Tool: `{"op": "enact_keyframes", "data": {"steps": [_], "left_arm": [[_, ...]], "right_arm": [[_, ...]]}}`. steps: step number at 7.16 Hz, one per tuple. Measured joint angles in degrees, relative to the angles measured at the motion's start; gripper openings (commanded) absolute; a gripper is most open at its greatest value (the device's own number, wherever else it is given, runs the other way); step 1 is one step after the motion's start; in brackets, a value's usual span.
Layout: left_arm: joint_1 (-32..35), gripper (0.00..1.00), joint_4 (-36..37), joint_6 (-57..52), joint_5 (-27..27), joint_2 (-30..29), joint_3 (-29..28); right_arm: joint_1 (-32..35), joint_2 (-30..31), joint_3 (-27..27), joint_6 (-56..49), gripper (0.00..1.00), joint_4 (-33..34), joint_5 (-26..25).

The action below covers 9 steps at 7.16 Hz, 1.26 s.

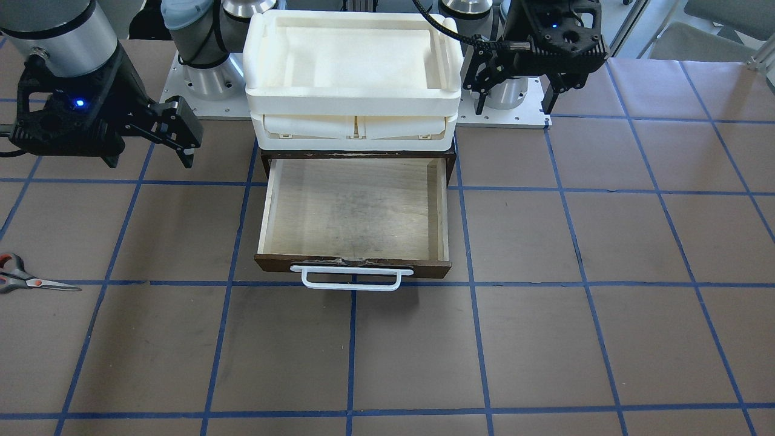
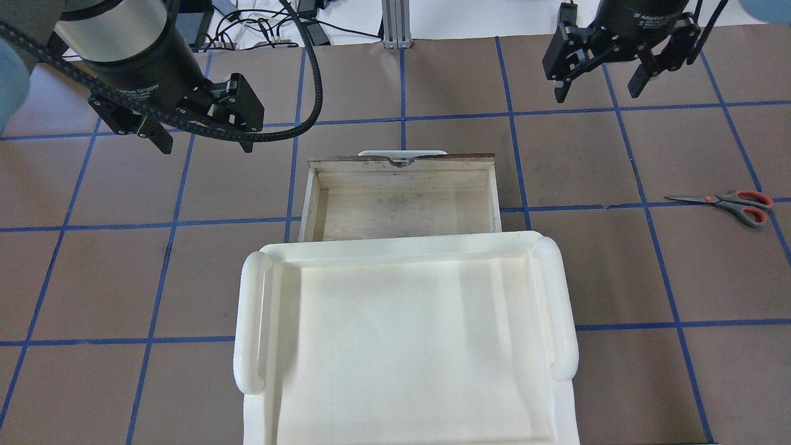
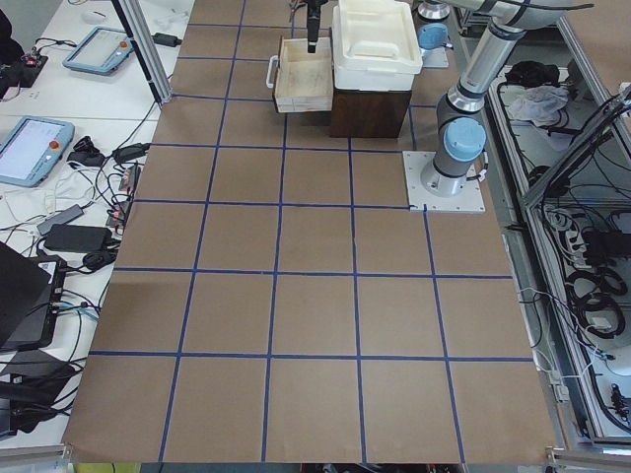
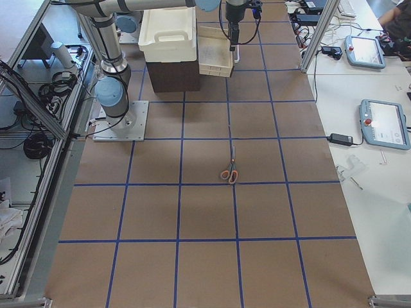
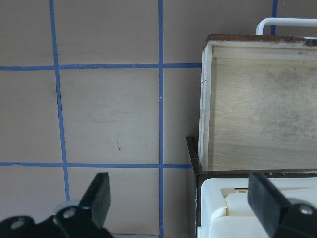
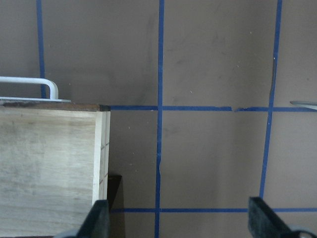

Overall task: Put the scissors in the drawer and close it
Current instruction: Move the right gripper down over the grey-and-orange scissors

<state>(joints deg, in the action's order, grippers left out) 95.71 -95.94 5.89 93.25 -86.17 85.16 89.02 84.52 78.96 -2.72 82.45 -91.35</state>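
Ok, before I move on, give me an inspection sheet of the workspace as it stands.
Surface: brown paper-covered table with a blue tape grid, flat.
Job's things: grey-handled scissors with orange-red loops lie flat on the table on the robot's right, well apart from the drawer. The wide wooden drawer with white bar handle is pulled open and empty.
Clutter: cream-white plastic tray unit on top of the cabinet, empty; nothing else seen.
Grippers: left gripper open, empty; right gripper open, empty. They hover either side of the drawer.
Cables: black corrugated hose loops off the left arm, above the table.
Surroundings: control tablets on white side benches.
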Motion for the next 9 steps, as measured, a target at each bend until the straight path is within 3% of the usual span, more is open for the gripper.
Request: {"op": "enact_keyframes", "data": {"steps": [2, 4, 5, 7, 9], "left_arm": [[0.01, 1.0, -0.09, -0.06, 0.01, 0.04, 0.07], [0.04, 1.0, -0.14, -0.03, 0.01, 0.04, 0.09], [0.06, 1.0, -0.16, -0.01, 0.01, 0.04, 0.09], [0.1, 1.0, -0.04, 0.17, -0.11, 0.08, 0.16], [0.06, 1.0, 0.25, 0.08, -0.17, 0.06, 0.27]], "right_arm": [[-0.09, 0.61, 0.22, -0.54, 1.0, -1.73, 1.47], [-0.44, 0.78, 1.89, -4.0, 1.0, 3.75, 1.4], [-2.43, 0.87, 2.66, -11.77, 1.0, 8.36, 0.42], [-10.57, 1.17, 3.25, -31.08, 1.0, 10.1, -0.34], [-17.91, 0.58, 5.12, -59.15, 1.0, 11.04, -0.29]]}}
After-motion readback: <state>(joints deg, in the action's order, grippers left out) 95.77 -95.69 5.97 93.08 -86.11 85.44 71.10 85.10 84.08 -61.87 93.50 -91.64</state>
